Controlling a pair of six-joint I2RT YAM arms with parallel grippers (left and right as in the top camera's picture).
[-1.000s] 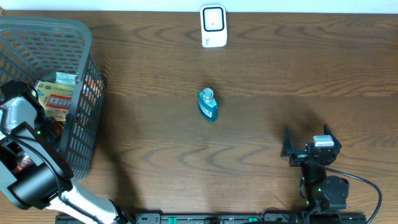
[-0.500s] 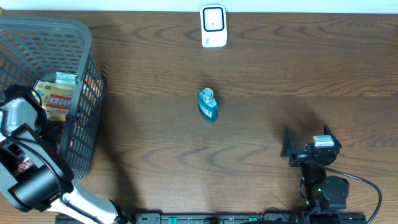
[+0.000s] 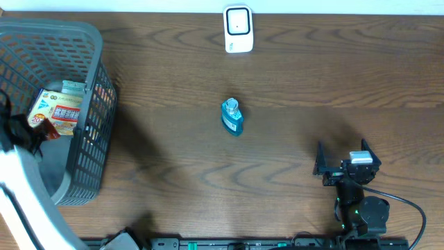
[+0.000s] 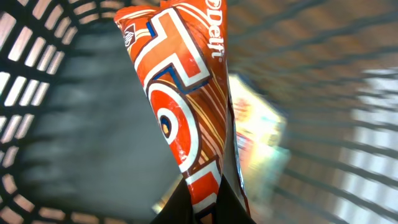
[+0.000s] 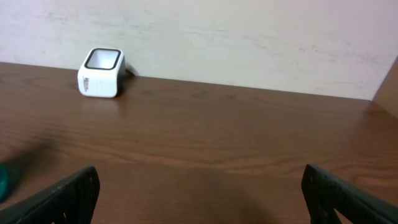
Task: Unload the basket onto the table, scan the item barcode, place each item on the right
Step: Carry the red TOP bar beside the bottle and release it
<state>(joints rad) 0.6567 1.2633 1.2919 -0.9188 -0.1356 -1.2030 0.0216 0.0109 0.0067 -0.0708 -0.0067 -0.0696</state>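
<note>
L wrist cam gives what overhead barely does: the L gripper (image 4: pixel 204 208) is clenched on one end of an orange-red snack packet (image 4: pixel 186 106), with blurry grey basket (image 3: pixel 87 42) mesh all round. From above, only a red corner shows by the arm, next to a yellow pack (image 3: pixel 59 111). The R gripper (image 5: pixel 205 199) is spread wide w/ nothing in it. Its cam faces the white scanner (image 5: pixel 101 73) by the far wall. Overhead adds a blue bottle (image 3: pixel 232 117) mid-table.
</note>
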